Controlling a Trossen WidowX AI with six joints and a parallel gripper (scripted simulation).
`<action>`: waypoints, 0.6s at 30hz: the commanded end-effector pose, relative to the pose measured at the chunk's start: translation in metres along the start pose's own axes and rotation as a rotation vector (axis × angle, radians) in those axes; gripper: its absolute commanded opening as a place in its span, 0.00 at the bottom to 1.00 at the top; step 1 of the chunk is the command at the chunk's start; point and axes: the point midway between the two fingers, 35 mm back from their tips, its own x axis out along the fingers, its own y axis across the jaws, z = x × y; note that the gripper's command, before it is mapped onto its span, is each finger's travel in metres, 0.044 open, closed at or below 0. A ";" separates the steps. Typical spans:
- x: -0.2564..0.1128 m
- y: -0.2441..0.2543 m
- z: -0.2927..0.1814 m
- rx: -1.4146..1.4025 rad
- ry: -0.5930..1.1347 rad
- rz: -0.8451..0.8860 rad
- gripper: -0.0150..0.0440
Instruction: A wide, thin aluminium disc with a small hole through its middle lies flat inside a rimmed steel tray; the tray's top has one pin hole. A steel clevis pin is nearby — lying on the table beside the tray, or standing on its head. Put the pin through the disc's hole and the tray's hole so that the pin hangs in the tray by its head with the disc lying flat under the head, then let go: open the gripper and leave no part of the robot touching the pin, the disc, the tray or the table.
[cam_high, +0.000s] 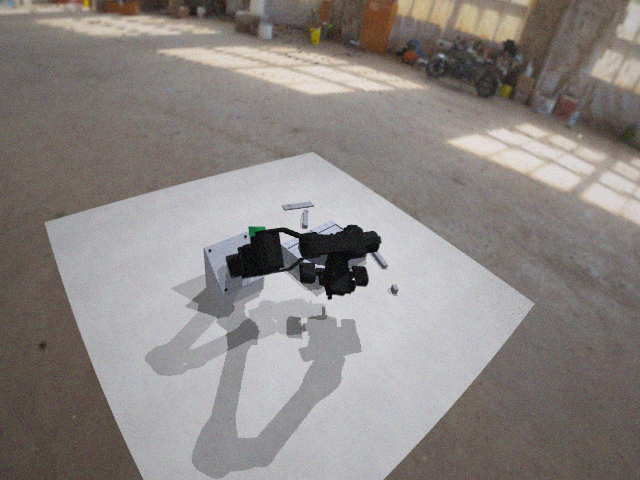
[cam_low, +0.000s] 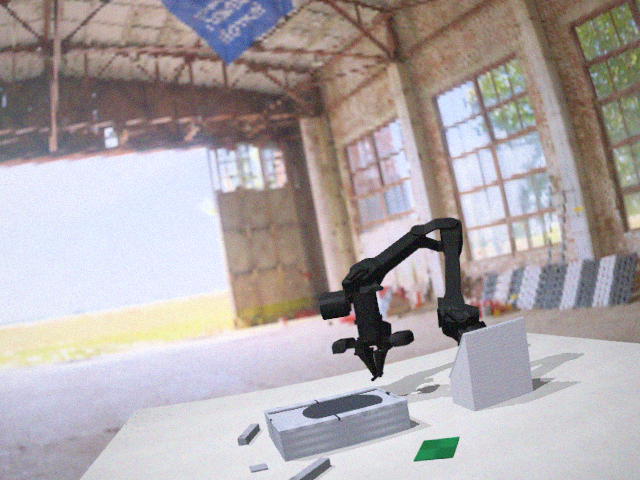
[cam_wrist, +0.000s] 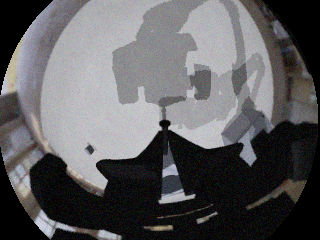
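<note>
The pincer (cam_high: 329, 296) (cam_low: 376, 378) (cam_wrist: 164, 132) is clamped on 1 thing, the clevis pin (cam_wrist: 165, 124), whose round head shows at the fingertips. It is above the table (cam_high: 413, 330) (cam_low: 170, 428) (cam_wrist: 100, 100), beside the tray (cam_high: 293, 251) (cam_low: 351, 429). The disc (cam_low: 343, 406) lies in the tray. If the grip is not firm, the pin could tilt and miss the 2 holes; a sideways push could slide the disc. The arm (cam_high: 323, 243) (cam_low: 395, 260) bends high beside the tray, its wrist pointing down.
</note>
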 end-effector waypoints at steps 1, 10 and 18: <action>0.006 -0.001 0.000 0.005 0.001 -0.001 0.25; 0.021 -0.001 -0.001 0.011 0.001 -0.001 0.25; 0.034 0.000 -0.001 0.012 0.000 0.000 0.25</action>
